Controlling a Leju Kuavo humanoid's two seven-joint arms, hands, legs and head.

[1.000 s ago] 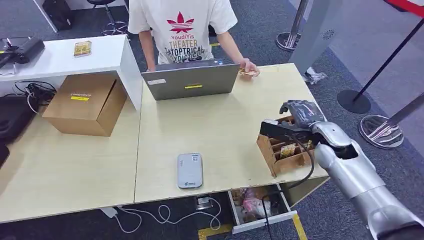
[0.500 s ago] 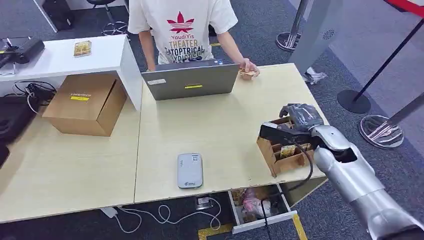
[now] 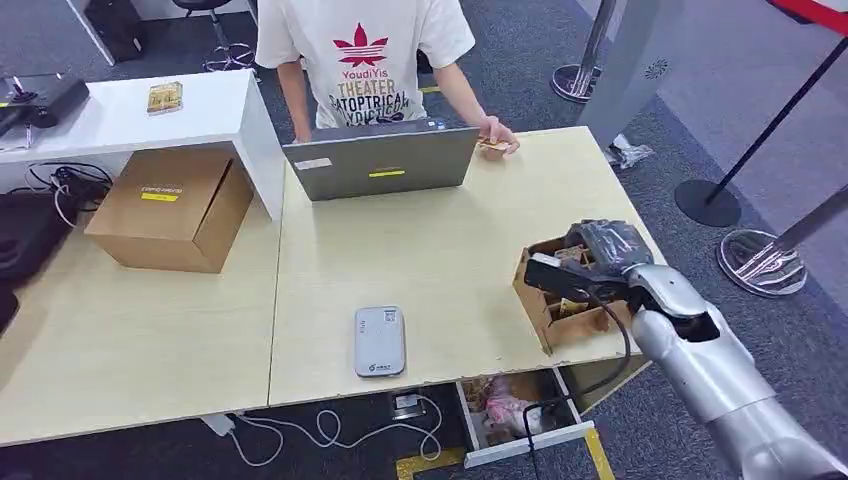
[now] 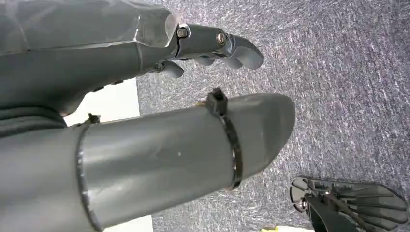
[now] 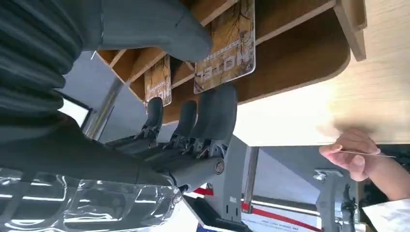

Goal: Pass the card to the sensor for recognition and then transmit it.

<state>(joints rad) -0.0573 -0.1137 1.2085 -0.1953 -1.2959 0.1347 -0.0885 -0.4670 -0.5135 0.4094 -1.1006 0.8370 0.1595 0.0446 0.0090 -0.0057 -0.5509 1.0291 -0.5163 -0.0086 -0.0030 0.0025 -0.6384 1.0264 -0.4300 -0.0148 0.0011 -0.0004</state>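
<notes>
A wooden card rack (image 3: 553, 312) stands at the table's right edge, near the front. My right hand (image 3: 592, 255) reaches down into it from above. In the right wrist view a brown card printed "HOTEL" (image 5: 226, 44) stands in a slot of the rack (image 5: 309, 50), with the thumb (image 5: 159, 26) on one side and the fingers (image 5: 208, 116) on the other, a gap still between them. A second card (image 5: 157, 79) stands in a slot behind. The grey card sensor (image 3: 380, 341) lies flat near the table's front edge. My left hand (image 4: 212, 41) hangs over the carpet, holding nothing.
A person stands behind the open laptop (image 3: 382, 160), one hand (image 3: 495, 135) holding a card at the far table edge, also seen as the person's hand (image 5: 355, 153). A cardboard box (image 3: 172, 207) and a white shelf (image 3: 130, 115) sit left. An open drawer (image 3: 520, 412) juts out below the rack.
My right hand has sunk lower and a little nearer, down into the card rack. The person's hand stays at the far edge.
</notes>
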